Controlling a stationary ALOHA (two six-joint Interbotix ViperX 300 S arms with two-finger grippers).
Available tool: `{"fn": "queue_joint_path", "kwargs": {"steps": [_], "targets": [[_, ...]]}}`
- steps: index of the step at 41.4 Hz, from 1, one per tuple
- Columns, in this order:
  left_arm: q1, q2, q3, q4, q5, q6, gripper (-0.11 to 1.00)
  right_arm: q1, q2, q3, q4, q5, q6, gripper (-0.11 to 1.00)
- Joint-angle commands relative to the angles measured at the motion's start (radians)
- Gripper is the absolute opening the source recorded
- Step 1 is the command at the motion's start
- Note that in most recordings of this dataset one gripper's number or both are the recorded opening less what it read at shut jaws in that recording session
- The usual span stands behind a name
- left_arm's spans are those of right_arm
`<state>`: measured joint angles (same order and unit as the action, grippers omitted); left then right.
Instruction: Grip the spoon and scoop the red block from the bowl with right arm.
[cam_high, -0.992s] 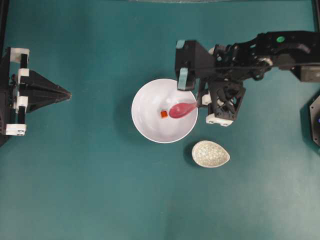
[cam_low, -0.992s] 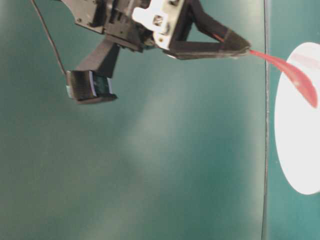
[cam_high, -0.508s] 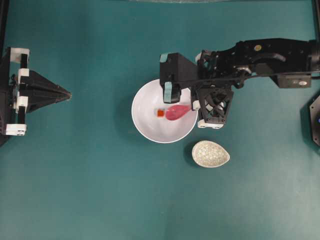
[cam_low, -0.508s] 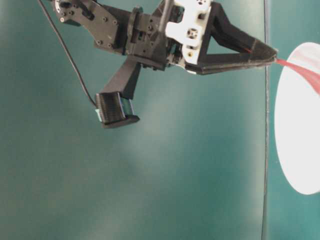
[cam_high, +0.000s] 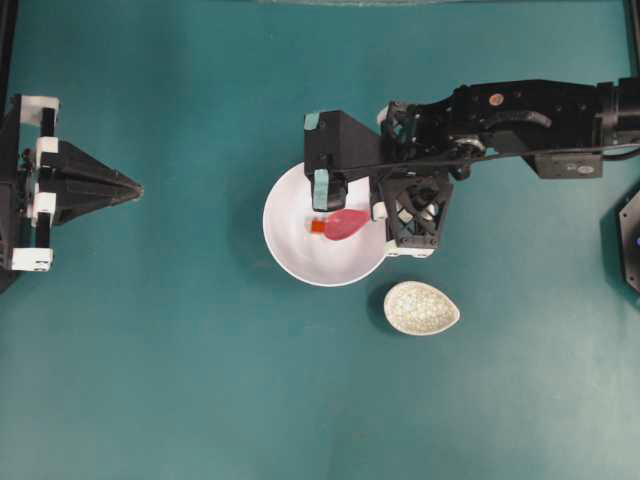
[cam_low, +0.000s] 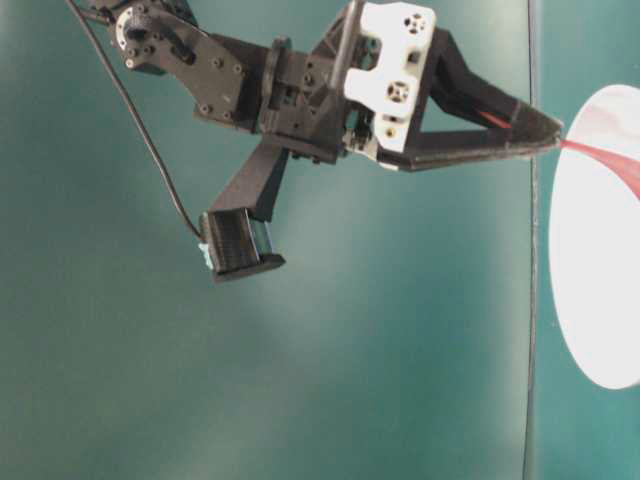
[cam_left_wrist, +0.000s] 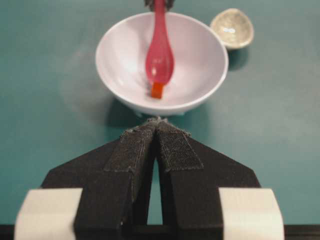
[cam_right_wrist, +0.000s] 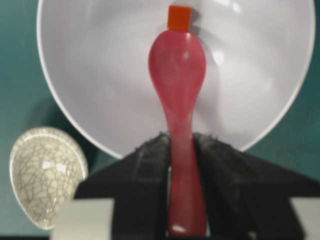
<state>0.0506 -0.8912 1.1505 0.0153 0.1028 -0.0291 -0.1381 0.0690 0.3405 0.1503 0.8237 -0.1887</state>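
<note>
Clamped on the handle of the pink spoon (cam_right_wrist: 178, 75): the right gripper (cam_right_wrist: 181, 150), reaching over the right rim of the white bowl (cam_high: 285, 255) near the middle of the teal table (cam_high: 200, 380). Pressed against the spoon's leading edge on the bowl floor: the red block (cam_right_wrist: 179, 17), not yet in the scoop. Parked well apart at the far left with pads together, holding nothing: the left gripper (cam_high: 130, 187). Just outside the bowl, low and to the right: a speckled teardrop dish (cam_high: 421, 307). Probably wanted for a clean scoop: tip kept low on the bowl floor, a slow slide toward the left wall so the block rides up into the scoop instead of skidding ahead, then a level lift. Main risk: block nudged sideways off the tip.
</note>
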Motion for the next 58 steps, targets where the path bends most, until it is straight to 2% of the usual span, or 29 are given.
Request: {"fn": "queue_joint_path", "kwargs": {"steps": [1,15,33,58], "targets": [[0.003,0.006,-0.014,0.002,-0.006,0.002,0.0,0.003,-0.006,-0.034,-0.002,-0.021,-0.002,0.24],[0.003,0.006,-0.014,0.003,-0.005,0.002,0.0,0.005,0.029,-0.098,0.0,-0.077,0.011,0.24],[0.003,0.006,-0.014,0.002,-0.006,0.002,0.0,0.012,0.032,-0.141,0.003,-0.084,0.017,0.24],[0.003,0.006,-0.014,0.003,-0.006,0.002,0.0,0.012,-0.037,-0.089,0.0,-0.069,0.017,0.24]]}}
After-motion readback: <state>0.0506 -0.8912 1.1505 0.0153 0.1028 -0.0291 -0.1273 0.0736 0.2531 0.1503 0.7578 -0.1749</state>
